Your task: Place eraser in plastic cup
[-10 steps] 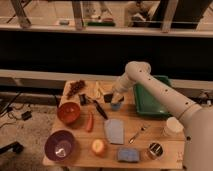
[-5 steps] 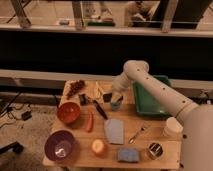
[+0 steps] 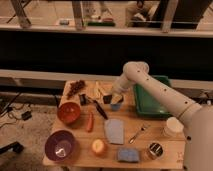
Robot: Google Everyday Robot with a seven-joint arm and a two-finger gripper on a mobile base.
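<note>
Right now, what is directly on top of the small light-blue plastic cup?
The gripper hangs directly above the plastic cup, shut on a small dark block, apparently the eraser. The gripper covers the cup's mouth, so its inside cannot be seen.

A count of what sits on the tabletop point(image 3: 150, 125)

Two bowls, one orange point(image 3: 68, 112) and one purple point(image 3: 61, 145); three cups, one light-blue point(image 3: 116, 105), one white point(image 3: 172, 127), one metal point(image 3: 155, 149); one green tray point(image 3: 150, 97); one carrot point(image 3: 89, 121); one apple point(image 3: 98, 146); one bunch of grapes point(image 3: 76, 88); one fork point(image 3: 138, 133); one black-handled utensil point(image 3: 99, 108); one cloth point(image 3: 114, 130); one sponge point(image 3: 128, 155); one eraser point(image 3: 107, 99); one pincer point(image 3: 114, 98), closed above the light-blue cup.
</note>
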